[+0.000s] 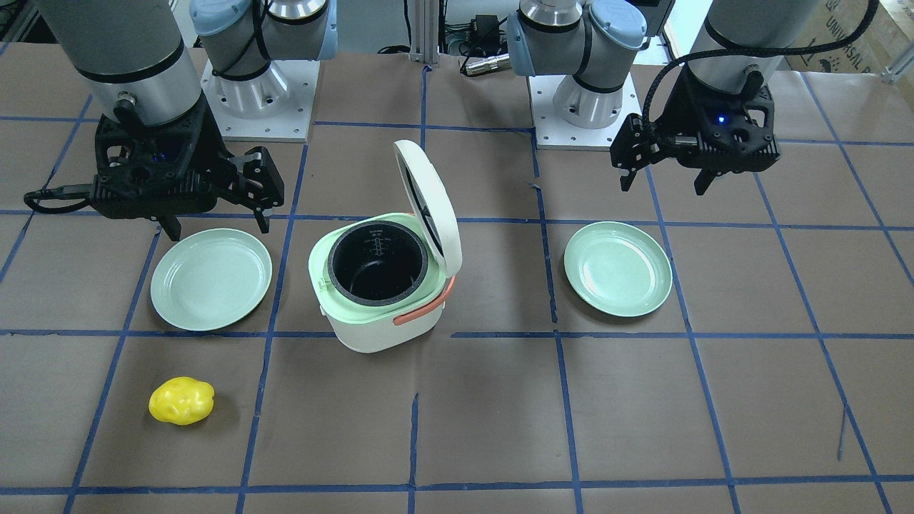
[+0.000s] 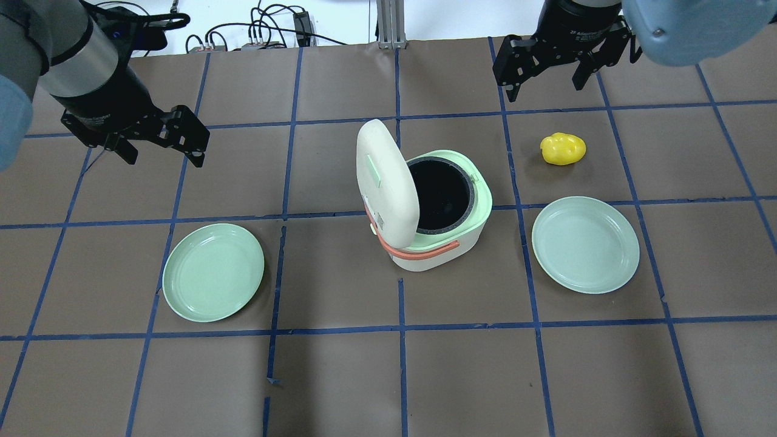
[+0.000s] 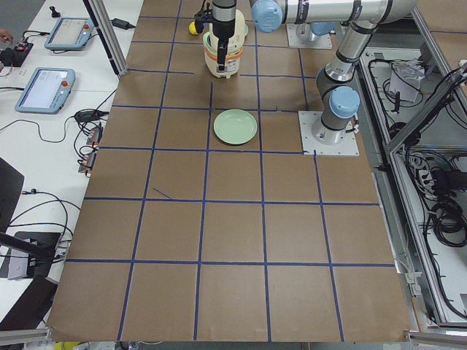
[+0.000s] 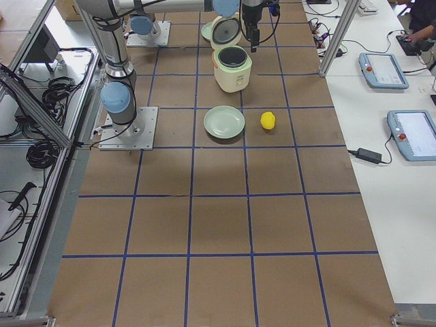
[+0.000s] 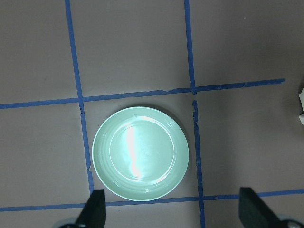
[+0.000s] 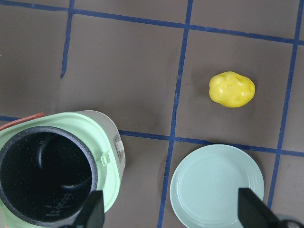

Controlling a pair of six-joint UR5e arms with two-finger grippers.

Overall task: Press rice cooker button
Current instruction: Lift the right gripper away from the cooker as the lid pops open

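Note:
The white rice cooker (image 1: 378, 314) stands mid-table with its lid (image 1: 428, 203) swung up and open. Its mint rim, empty black pot (image 2: 438, 195) and orange handle (image 2: 425, 250) show. It fills the lower left of the right wrist view (image 6: 107, 128), where a small white tab (image 6: 120, 148) sits on its wall. My left gripper (image 2: 164, 159) hangs open and empty, off to the cooker's left. My right gripper (image 2: 543, 90) hangs open and empty, beyond the cooker on its right. Both are well apart from it.
A mint green plate (image 2: 212, 272) lies under my left gripper's side, and shows in the left wrist view (image 5: 140, 152). A second plate (image 2: 586, 244) lies right of the cooker. A yellow lumpy object (image 2: 563, 149) lies beyond that plate, near my right gripper.

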